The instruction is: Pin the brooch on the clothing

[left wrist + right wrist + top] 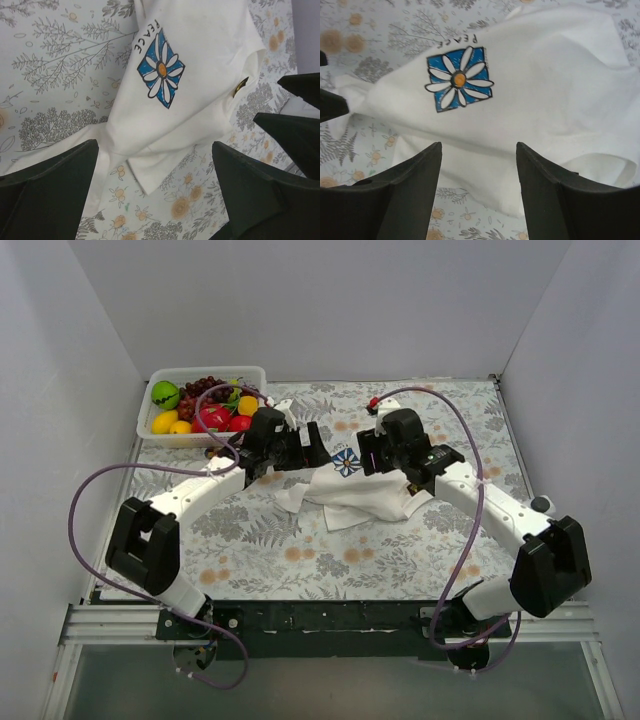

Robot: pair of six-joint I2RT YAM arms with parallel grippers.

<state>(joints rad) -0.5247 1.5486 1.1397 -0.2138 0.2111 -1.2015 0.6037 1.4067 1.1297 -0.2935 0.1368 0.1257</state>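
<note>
Left gripper (155, 150) and right gripper (478, 150) gape empty over the crumpled T-shirt (560, 90); fruit tub (200, 370) sits behind

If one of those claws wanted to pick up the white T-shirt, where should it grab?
Probably the folded edge below the daisy print, from straight above: the T-shirt lies crumpled on the tablecloth, and that layered fold gives something to pinch.
</note>
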